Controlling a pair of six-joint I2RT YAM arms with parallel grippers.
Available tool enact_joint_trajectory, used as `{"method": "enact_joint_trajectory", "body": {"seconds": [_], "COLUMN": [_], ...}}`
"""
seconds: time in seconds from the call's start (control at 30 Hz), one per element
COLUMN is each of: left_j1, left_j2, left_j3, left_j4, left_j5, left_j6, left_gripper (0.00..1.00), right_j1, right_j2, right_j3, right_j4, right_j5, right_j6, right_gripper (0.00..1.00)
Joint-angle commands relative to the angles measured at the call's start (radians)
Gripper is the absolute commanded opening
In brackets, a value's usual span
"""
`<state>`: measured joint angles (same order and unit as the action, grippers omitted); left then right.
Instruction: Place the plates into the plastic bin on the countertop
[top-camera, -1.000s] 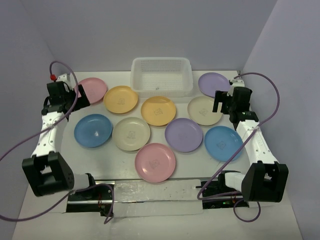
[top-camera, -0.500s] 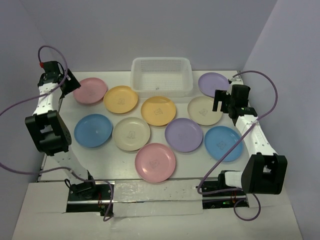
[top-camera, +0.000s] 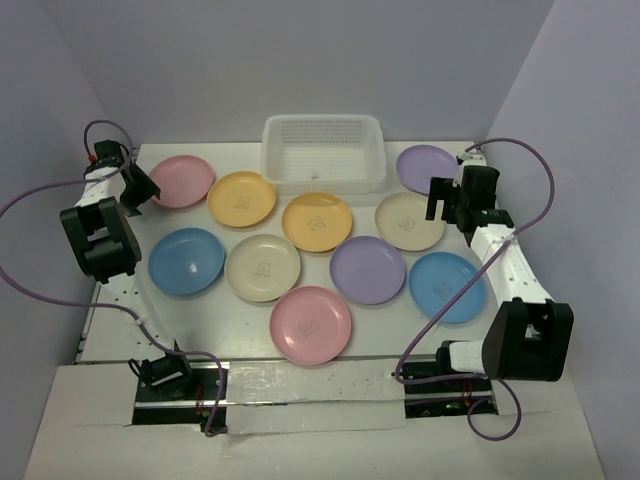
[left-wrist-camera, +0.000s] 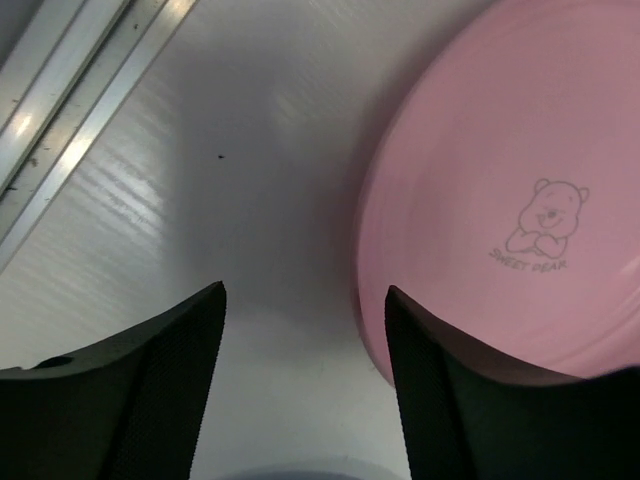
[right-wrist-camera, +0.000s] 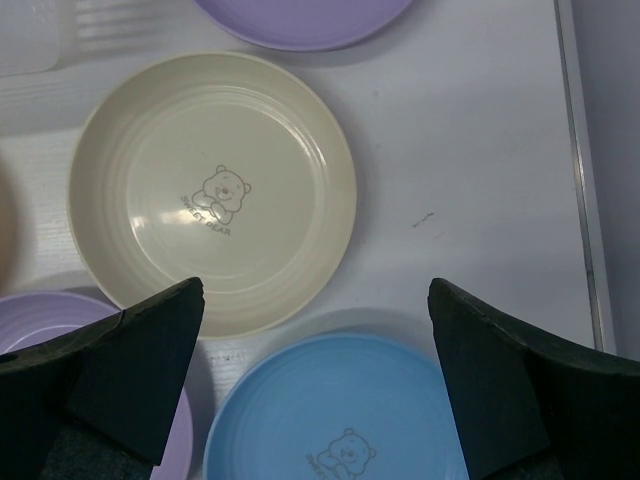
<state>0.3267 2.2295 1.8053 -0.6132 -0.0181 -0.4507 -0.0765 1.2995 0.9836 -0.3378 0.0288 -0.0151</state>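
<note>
From above, the left gripper (top-camera: 140, 190) hangs just beside the far-left pink plate (top-camera: 182, 180) on the countertop (top-camera: 200, 320); the plastic bin (top-camera: 275, 150) stands at the back wall. Left wrist: jaws spread, one finger over that plate's rim. Right wrist: the right gripper (right-wrist-camera: 315, 290) gapes wide above a cream plate (right-wrist-camera: 215, 190), with a blue plate (right-wrist-camera: 340, 410) near it.

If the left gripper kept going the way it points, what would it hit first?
The left gripper would likely meet bare countertop, perhaps clipping the rim of the pink plate; depth is unclear.
</note>
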Motion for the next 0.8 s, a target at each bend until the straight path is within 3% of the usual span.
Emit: {"method": "enact_joint_trajectory", "body": {"seconds": [0.0, 0.27, 0.5, 0.67, 0.77], "left_j1": [0.0, 0.0, 0.001, 0.003, 0.013], "left_j2": [0.051, 0.099, 0.105, 0.086, 0.049], "left_j3": [0.068, 0.068, 0.074, 0.074, 0.065], "left_j4": [0.027, 0.058, 0.065, 0.052, 0.043], "left_j5": [0.024, 0.023, 0.042, 0.052, 0.072], "left_j6": [-0.004, 0.004, -0.01, -0.027, -0.057], "left_gripper": [0.68, 0.56, 0.37, 0.01, 0.0], "right_j1": [0.006, 0.006, 0.006, 0.006, 0.006], "right_j2": [0.025, 0.039, 0.054, 0.067, 0.066], "right_j3": [0.045, 0.047, 0.058, 0.075, 0.085], "right_j4": [-0.003, 0.0, -0.002, -0.012, -0.019], "right_j5": [0.023, 0.026, 0.026, 0.022, 0.02], "right_j6": [0.014, 0.014, 0.014, 0.014, 0.014], "right_gripper": [1.0, 1.0, 1.0, 1.0, 1.0]}}
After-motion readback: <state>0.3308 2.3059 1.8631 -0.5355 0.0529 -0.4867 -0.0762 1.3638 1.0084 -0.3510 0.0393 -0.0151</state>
